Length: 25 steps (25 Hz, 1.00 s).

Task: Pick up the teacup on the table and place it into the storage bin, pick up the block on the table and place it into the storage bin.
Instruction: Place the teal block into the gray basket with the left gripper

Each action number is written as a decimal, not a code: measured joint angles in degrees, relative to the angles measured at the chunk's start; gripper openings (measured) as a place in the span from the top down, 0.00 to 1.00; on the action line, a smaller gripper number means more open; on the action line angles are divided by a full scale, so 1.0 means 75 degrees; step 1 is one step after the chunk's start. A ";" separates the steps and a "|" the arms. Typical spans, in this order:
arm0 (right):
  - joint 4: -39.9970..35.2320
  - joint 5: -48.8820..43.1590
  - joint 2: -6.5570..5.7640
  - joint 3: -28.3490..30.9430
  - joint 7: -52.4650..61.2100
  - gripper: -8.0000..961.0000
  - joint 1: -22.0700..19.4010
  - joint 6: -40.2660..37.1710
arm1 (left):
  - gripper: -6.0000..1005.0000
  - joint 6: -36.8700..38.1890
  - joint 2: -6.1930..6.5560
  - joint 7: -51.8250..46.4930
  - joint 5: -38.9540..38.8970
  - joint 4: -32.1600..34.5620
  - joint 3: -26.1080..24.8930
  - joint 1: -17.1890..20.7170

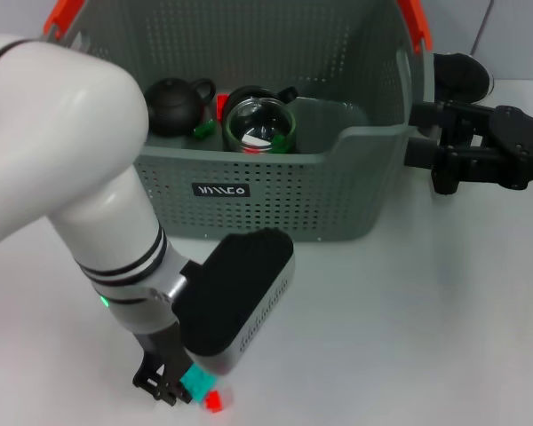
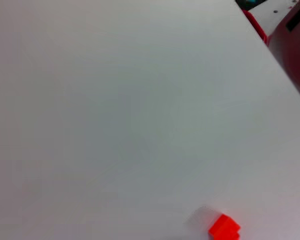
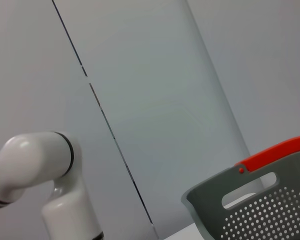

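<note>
grey-green perforated storage bin [image 1: 275, 191], red block [image 1: 214, 401]

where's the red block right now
In the head view the red block lies on the white table at the near edge, left of centre, right beside the left gripper, well in front of the storage bin.

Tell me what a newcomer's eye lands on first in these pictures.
The big white left arm fills the near left of the head view, its left gripper down at the table's near edge, right by a small red block. Behind it stands the grey-green storage bin, holding a dark teapot and a glass cup. The black right gripper waits beside the bin's right wall.
</note>
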 joint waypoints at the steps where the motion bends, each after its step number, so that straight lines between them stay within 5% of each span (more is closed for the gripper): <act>1: 0.0000 0.0000 0.0000 0.0000 -0.0003 0.02 -0.0003 0.0000 | 0.59 0.0099 -0.0004 -0.0011 -0.0017 -0.0065 -0.0148 -0.0044; 6: 0.0000 -0.0001 0.0000 0.0001 -0.0029 0.02 -0.0011 -0.0011 | 0.57 0.0609 0.0017 0.0012 -0.0470 -0.0589 -0.1710 -0.0296; 11: -0.0006 0.0000 -0.0004 -0.0001 -0.0095 0.02 -0.0011 -0.0076 | 0.55 0.1146 0.0121 0.0048 -0.1365 -0.0555 -0.5276 -0.1233; 12: -0.0010 0.0000 -0.0008 -0.0011 -0.0102 0.02 -0.0011 -0.0080 | 0.54 0.1185 0.0271 -0.0031 -0.1794 -0.0385 -0.6572 -0.1570; 13: -0.0022 0.0000 -0.0018 -0.0028 -0.0105 0.02 -0.0010 -0.0081 | 0.54 0.1185 0.0271 -0.0031 -0.1794 -0.0385 -0.6572 -0.1570; 14: -0.0034 0.0000 -0.0024 -0.0046 -0.0108 0.02 -0.0011 -0.0087 | 0.53 0.1063 0.0438 -0.0209 -0.2085 -0.0197 -0.7311 -0.1776; 17: -0.0064 0.0000 -0.0063 -0.0069 -0.0110 0.02 0.0007 -0.0138 | 0.52 0.0465 0.0757 -0.0764 -0.2368 0.0287 -0.8045 -0.2047; 21: -0.0097 -0.0029 -0.0088 -0.0118 -0.0130 0.02 0.0067 -0.0196 | 0.51 -0.1169 0.1208 -0.1760 -0.2415 0.1382 -0.8160 -0.2308; 25: -0.0106 -0.0043 -0.0153 -0.0252 -0.0153 0.02 0.0115 -0.0201 | 0.49 -0.2334 0.1307 -0.2340 -0.2281 0.2015 -0.8021 -0.2377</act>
